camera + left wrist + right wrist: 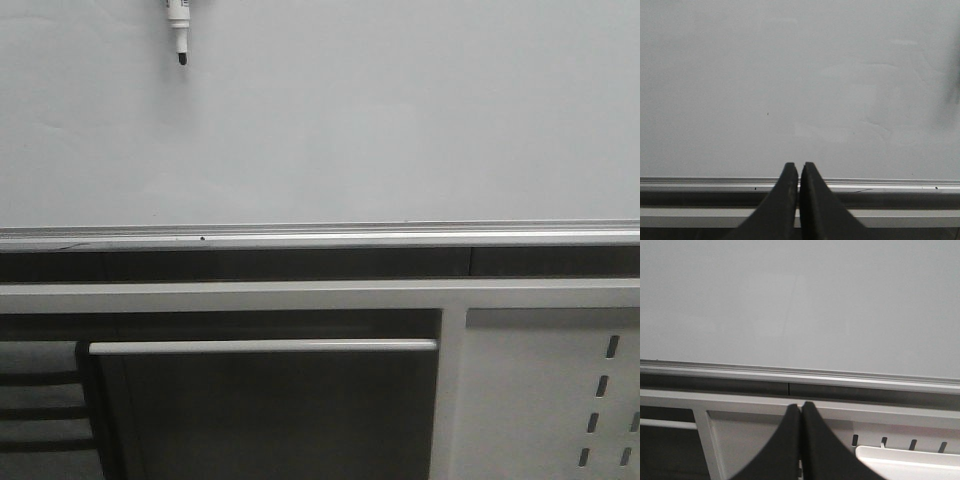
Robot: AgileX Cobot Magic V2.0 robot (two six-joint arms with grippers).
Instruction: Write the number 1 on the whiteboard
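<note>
The whiteboard (360, 120) fills the upper front view, pale grey-white, with a silver rail (320, 237) along its lower edge. It shows no number 1 stroke in any view. A white marker pen with a black tip (179, 30) hangs tip-down on the board at the top left. My left gripper (799, 166) is shut and empty, its tips in front of the rail, with the board (800, 75) ahead of it. My right gripper (800, 406) is shut and empty, lower, in front of the white frame below the board (800, 300). Neither gripper shows in the front view.
Below the rail runs a white frame with a horizontal bar (262, 346) and a white slotted metal panel (560, 400) at the lower right. A white tray edge (910, 460) sits by the slots in the right wrist view. Dark slats (40, 410) show at the lower left.
</note>
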